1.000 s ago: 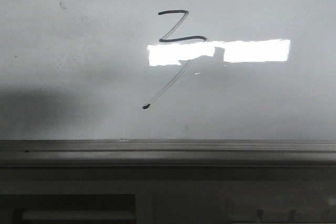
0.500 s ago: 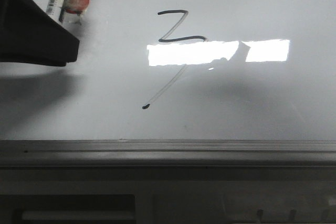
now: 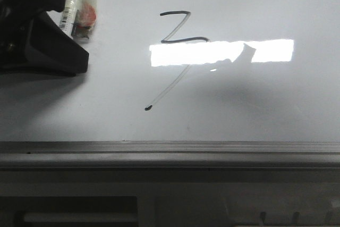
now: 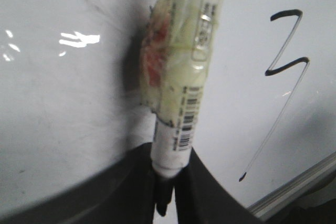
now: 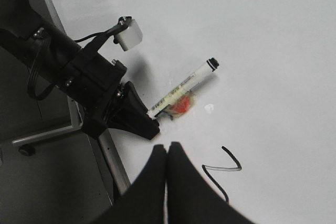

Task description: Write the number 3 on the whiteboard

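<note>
Black ink stood out on the pale whiteboard (image 3: 255, 115) in the front view: the 3 (image 3: 172, 51), an angular top with a long faint tail that ended in a dot, sat near the middle, partly crossed by a bright bar of glare (image 3: 220, 52). At the upper left corner the left hand (image 3: 40, 30) hung over the board with a marker (image 3: 74, 1) clamped in it, well apart from the figure. A grey rail (image 3: 170, 152) ran along the board's near edge.

From the left wrist, the marker (image 4: 184, 77) showed a white barrel wrapped in yellowish tape with a red patch, its writing end gripped between the dark fingers (image 4: 205, 192). The 3 (image 4: 283, 72) lay off to one side, untouched by the pen.

From the right wrist, the right hand (image 5: 167, 182) was clenched on nothing, its fingers pressed together over the lower, tail side of the 3 (image 5: 223, 166). Across from it the left arm (image 5: 79, 82) held the marker (image 5: 184, 90) low over the board; whether the tip touched I could not tell.

By my reckoning the writing step was done, the stroke complete if rough. What remained was to carry the pen clear without dragging it across the wet ink.
</note>
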You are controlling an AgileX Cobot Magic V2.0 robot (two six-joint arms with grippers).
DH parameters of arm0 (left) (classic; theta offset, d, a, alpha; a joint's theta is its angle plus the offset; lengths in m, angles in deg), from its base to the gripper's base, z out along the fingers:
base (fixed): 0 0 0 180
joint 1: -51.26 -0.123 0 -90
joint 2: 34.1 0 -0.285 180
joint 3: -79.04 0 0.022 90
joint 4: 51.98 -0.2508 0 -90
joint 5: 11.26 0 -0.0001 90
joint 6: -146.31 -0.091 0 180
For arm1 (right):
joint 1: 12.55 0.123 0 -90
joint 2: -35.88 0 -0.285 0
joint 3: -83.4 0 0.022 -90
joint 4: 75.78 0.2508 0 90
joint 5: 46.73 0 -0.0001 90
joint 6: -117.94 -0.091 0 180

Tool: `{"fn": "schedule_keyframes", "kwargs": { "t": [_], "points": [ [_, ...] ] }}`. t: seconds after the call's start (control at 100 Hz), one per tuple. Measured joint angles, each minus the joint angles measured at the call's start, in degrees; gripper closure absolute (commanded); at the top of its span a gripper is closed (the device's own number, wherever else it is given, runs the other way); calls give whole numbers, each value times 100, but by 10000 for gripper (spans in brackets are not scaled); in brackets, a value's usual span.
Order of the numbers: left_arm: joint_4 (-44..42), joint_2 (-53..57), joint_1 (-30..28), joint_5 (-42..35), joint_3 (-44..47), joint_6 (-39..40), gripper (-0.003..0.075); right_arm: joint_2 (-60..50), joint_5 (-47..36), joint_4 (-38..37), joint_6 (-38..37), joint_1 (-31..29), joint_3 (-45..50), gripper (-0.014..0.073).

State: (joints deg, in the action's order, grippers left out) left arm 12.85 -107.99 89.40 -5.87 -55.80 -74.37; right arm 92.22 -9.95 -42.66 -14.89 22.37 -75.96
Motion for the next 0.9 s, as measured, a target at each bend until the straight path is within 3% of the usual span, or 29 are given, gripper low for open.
{"fn": "schedule_keyframes", "kwargs": {
  "t": [0.14,0.34,0.6,0.78,0.9],
  "points": [
    [30,-141,25,123,-45,0,686,0,0,13,-9,0,0,654],
    [57,-219,44,302,-71,0,372,0,0,15,-13,0,0,654],
    [77,-219,102,363,-96,0,332,0,21,38,-13,0,0,654],
    [103,-196,106,462,-109,0,162,0,29,38,-13,0,0,654],
    [113,23,106,468,-82,0,154,0,29,38,-13,0,0,654]
  ]
}}
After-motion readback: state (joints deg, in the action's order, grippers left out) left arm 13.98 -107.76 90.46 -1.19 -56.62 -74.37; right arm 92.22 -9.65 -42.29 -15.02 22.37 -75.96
